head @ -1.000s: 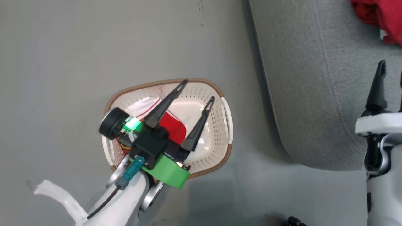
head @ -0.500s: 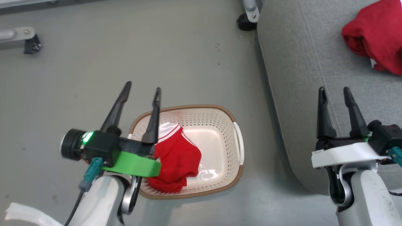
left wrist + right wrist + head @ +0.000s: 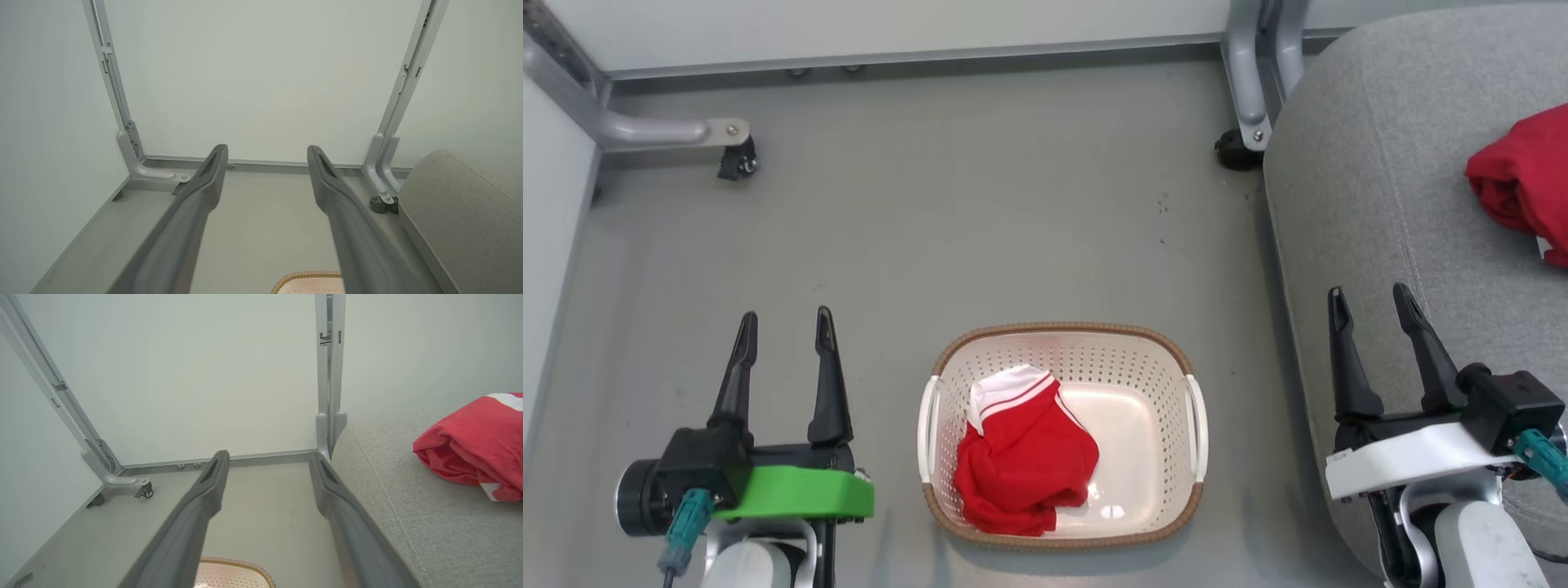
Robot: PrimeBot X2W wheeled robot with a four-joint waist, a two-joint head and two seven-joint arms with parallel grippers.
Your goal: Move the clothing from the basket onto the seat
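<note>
in the head view the basket (image 3: 1062, 328) is seen on the floor (image 3: 980, 204) at 6 o'clock, with one red garment (image 3: 1021, 461) crumpled in its 8 o'clock part. a second red garment (image 3: 1523, 184) is laid on the seat (image 3: 1380, 163) at 2 o'clock. the left hand (image 3: 785, 314) is held at 8 o'clock over the floor and the right hand (image 3: 1368, 290) at 4 o'clock over the seat's edge, each with fingers spread apart.
</note>
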